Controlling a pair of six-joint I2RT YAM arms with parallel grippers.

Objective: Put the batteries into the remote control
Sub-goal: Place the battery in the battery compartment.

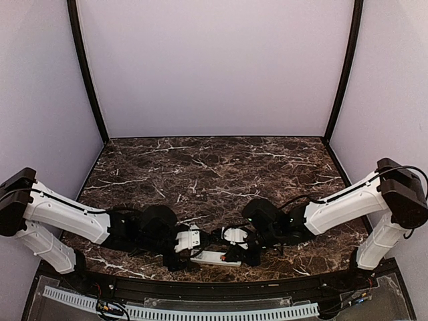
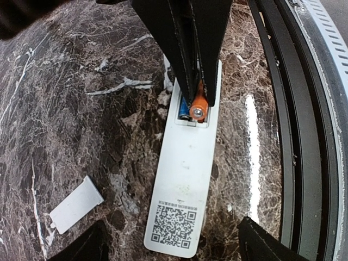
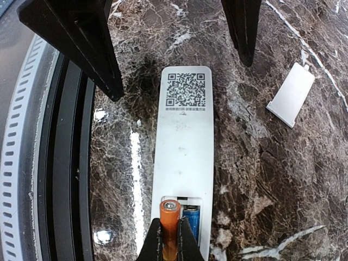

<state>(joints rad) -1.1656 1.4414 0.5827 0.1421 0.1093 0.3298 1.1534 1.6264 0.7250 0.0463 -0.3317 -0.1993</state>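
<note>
The white remote control lies back side up, QR code showing, near the table's front edge. Its battery compartment is open. The blue battery lies in one slot. My right gripper is shut on the orange-red battery and holds it tilted over the slot beside the blue one. Both batteries also show in the left wrist view, orange-red and blue. My left gripper is open, its fingers standing either side of the remote's QR end without touching it.
The white battery cover lies loose on the marble beside the remote; it also shows in the left wrist view. The black raised rim of the table's front edge runs close along the remote's other side.
</note>
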